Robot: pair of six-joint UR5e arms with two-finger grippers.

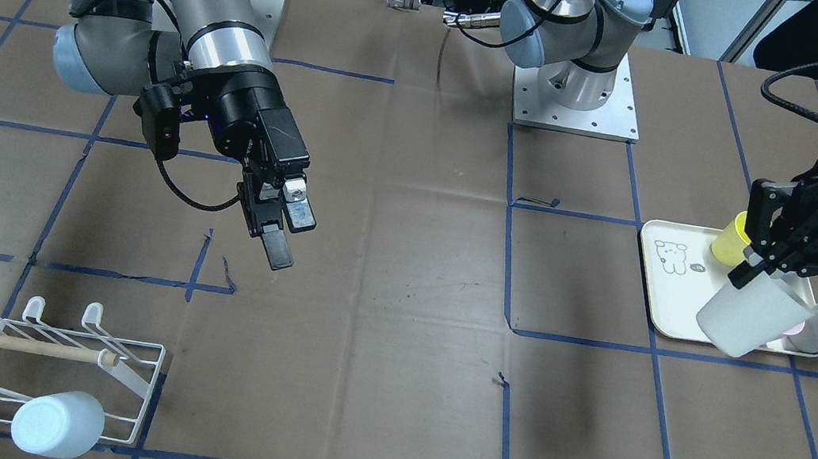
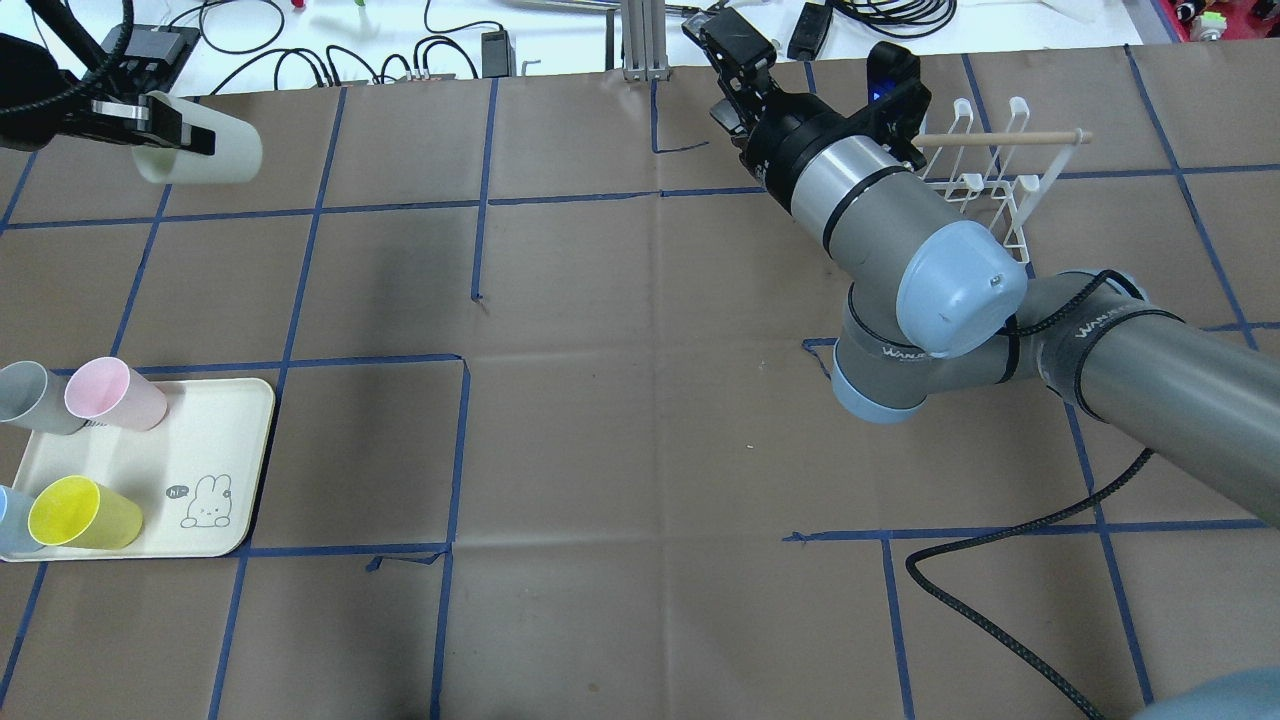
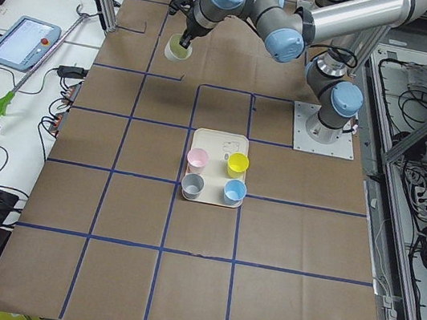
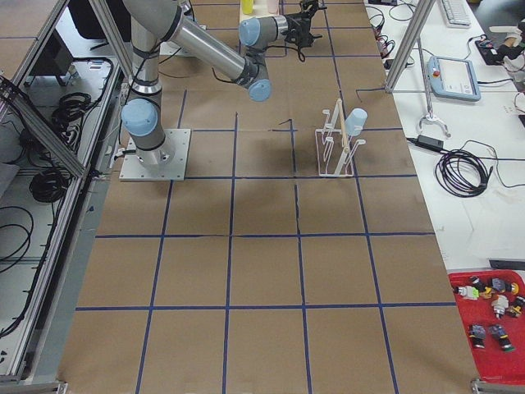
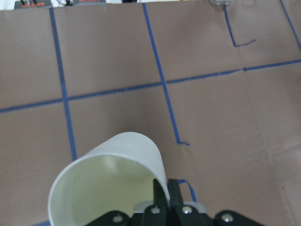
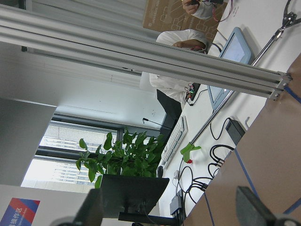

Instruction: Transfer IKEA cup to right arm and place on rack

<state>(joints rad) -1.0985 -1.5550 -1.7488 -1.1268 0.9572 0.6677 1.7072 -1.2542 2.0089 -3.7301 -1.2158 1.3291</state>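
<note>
The left gripper is clenched on the rim of a white cup and holds it tilted in the air, above the table beside the tray. The right gripper hangs released, its fingers apart with nothing between them, well apart from that cup. The rack stands on the table below it and bears a blue cup, mouth down.

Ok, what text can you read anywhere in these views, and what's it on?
"ROBOTIQ": on the left gripper.
"hi": speech bubble printed on the tray.
"WANJ...", rest unclear: black band round the right arm.
Red-and-blue sign in the right wrist view: too blurred to read.
</note>
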